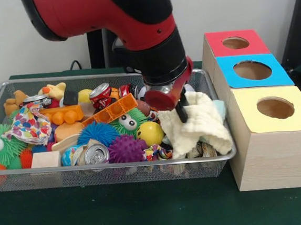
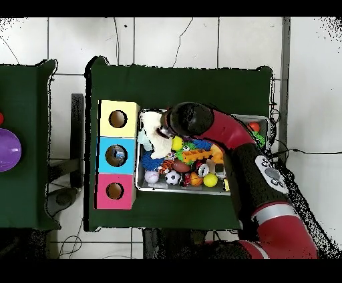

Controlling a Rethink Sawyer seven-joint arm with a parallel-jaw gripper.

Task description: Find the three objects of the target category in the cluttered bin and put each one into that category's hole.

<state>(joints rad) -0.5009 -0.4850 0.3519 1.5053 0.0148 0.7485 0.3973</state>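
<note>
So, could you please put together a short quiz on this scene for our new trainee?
1. True or false: the end effector hangs over the yellow-panelled hole.
2. Which panel lies between the other two on the wooden box? A red, B blue, C yellow.
3. Fill in: the pale yellow ____ is draped at the end of the bin nearest the box.

Key:
1. False; it is down in the bin, at the cloth.
2. B; the blue-panelled hole is the middle one.
3. Cloth.

No plastic bottle shows clearly in either view; the end effector is shut.
</note>
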